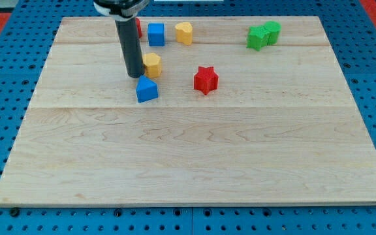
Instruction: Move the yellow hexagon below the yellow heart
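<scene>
The yellow hexagon (153,64) sits in the upper left part of the wooden board (194,163). My tip (135,76) stands right against the hexagon's left side. The yellow heart (184,32) lies near the view's top, up and to the right of the hexagon. A blue block with a pointed top (146,89) sits just below the hexagon and my tip, close to both.
A blue cube (155,34) sits left of the yellow heart. A red block (137,27) is partly hidden behind the rod. A red star (205,79) lies right of the hexagon. Two green blocks (263,35) sit at the top right.
</scene>
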### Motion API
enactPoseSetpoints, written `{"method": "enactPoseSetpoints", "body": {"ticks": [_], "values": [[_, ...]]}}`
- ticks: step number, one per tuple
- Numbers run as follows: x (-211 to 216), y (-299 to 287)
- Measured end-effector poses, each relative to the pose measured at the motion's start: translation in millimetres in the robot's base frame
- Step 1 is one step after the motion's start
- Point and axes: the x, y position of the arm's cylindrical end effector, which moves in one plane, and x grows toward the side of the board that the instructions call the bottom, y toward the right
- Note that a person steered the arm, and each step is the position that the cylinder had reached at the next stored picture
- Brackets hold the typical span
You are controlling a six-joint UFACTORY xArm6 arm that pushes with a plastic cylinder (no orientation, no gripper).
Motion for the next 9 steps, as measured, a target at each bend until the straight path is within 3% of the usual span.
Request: {"method": "enactPoseSetpoints", "body": {"ticks": [2,3,5,6,7,9], "values": [[0,49],[-39,41],[-1,76],[-7,110],[-34,79],[-34,91]]}}
